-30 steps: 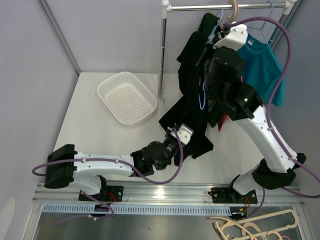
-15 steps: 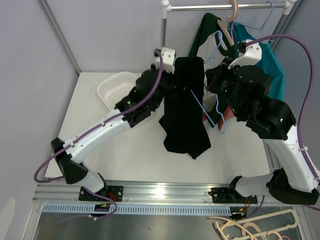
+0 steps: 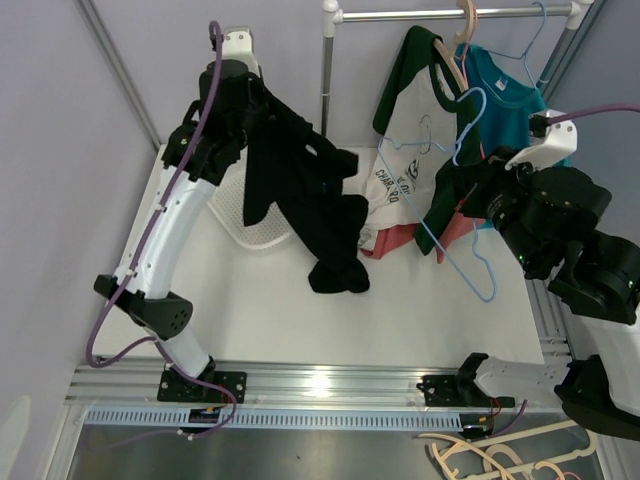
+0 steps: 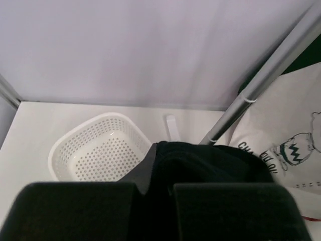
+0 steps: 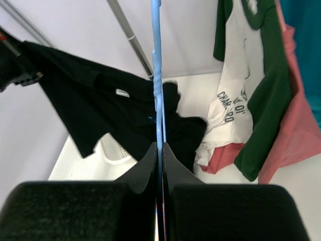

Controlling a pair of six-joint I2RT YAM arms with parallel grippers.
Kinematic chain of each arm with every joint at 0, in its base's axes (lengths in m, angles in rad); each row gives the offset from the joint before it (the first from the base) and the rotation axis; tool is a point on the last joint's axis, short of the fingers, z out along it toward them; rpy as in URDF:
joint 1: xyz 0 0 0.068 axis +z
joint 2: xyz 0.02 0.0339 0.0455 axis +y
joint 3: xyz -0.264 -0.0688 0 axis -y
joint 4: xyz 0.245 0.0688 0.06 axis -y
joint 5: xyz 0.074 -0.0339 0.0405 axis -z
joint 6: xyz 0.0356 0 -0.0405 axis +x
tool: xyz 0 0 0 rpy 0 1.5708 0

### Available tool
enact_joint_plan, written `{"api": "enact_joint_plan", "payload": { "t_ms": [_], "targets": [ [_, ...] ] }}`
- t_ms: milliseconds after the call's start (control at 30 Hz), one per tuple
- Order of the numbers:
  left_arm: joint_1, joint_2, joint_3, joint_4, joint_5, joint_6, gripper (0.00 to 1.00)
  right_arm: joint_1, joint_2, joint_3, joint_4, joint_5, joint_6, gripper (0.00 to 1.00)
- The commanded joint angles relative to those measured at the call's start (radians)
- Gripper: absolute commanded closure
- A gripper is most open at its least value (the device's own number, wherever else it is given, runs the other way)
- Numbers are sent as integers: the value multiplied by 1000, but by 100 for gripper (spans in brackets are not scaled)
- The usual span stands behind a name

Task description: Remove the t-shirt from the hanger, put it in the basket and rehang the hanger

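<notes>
L of the rack pole [image 3: 326,110], my L gripper [image 3: 258,97] is up high, jaws pinched shut on the black t-shirt [image 3: 305,195]. The t-shirt drapes down over the white basket [image 3: 228,215], w/ its low end bunched at the table [image 3: 400,310], just below the pole's foot. R of the pole a white-and-green shirt [image 3: 400,165] hangs off the rail, & further R my R gripper [image 3: 478,195] is clamped tight on the light-blue wire hanger [image 3: 478,265], apart from the t-shirt.
</notes>
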Motion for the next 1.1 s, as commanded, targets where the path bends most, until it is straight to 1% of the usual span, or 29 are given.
{"api": "enact_joint_plan", "payload": {
  "t_ms": [0,33,67,133,167,200,267,300,367,400,433,467,533,667,700,733,833,900,1067],
  "targets": [
    [0,-45,106,4,163,4,99,4,17,-8,62,57,-44,100],
    [0,-59,112,28,164,7,99,4,24,-14,79,65,-59,100],
    [0,-77,131,62,226,8,99,4,34,-17,117,73,-71,100],
    [0,-76,173,69,269,10,99,3,66,-45,179,82,-126,100],
    [0,-66,240,67,294,11,99,1,78,-51,241,84,-147,100],
    [0,-66,257,75,300,14,99,-2,90,-59,282,79,-170,100],
    [0,-82,238,121,297,18,99,-22,118,-91,401,58,-237,100],
    [0,-106,224,189,279,24,95,-31,129,-100,444,42,-260,100],
    [2,-134,163,266,277,41,94,-55,161,-111,521,12,-286,100],
    [2,-146,158,321,256,56,94,-83,170,-108,541,-8,-300,100],
    [2,-149,155,343,244,65,96,-95,178,-109,561,-21,-308,100],
    [2,-146,168,361,231,77,99,-104,189,-111,595,-24,-312,100],
    [2,-142,179,418,193,116,99,-124,212,-112,624,-35,-337,100],
    [3,-134,239,515,170,183,99,-158,248,-95,671,-36,-358,100],
    [5,-131,251,536,162,221,99,-169,256,-88,679,-39,-358,100],
    [5,-123,292,555,152,241,99,-189,267,-83,685,-63,-361,100],
    [17,-105,316,642,135,304,99,-224,290,-83,747,-103,-383,100],
    [40,-102,308,684,136,312,99,-239,305,-79,794,-114,-398,100],
    [109,-94,231,794,132,323,99,-281,380,-20,839,-157,-415,100]
  ]
}}
